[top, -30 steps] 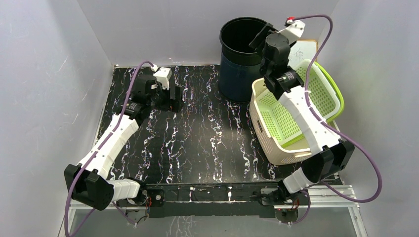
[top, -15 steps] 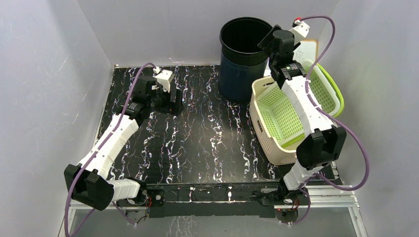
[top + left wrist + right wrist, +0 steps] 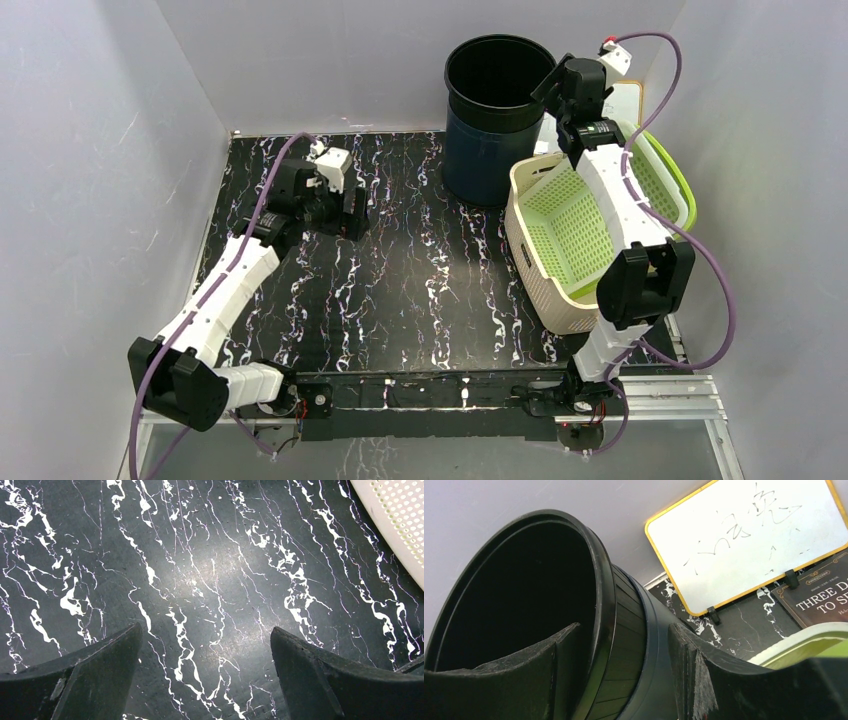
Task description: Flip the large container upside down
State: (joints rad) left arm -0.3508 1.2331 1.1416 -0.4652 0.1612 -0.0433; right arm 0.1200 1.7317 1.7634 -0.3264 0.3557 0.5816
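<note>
A: Nearest first. Left tool (image 3: 205,635)?

B: Mid-left, hanging well above the tabletop (image 3: 420,290). Fingers spread wide, nothing between them, only black surface with white veining underneath. A corner of the basket (image 3: 400,520) shows at the upper right of its wrist view.

A: Where does the basket sit?

B: Right side, running from near the front edge toward the far edge. Cream perforated walls, green rim, tilted. The right arm reaches up over it.

A: And the large container (image 3: 485,160)?

B: Far edge of the tabletop, right of centre, close to the back wall. Black, round, upright, mouth facing up. The basket's far-left corner is just beside it; I cannot tell whether they touch.

A: Right tool (image 3: 624,630)?

B: At the container's right-hand rim, straddling it, with one finger inside the mouth and one outside the wall. The gap looks wider than the rim, so it is parted, not clamped.

A: Anything farther back?

B: A yellow-framed whiteboard (image 3: 749,545) with faint scribbles leans in the far-right corner. A dark sign (image 3: 819,600) sits just beside it, its lettering cut off.
</note>
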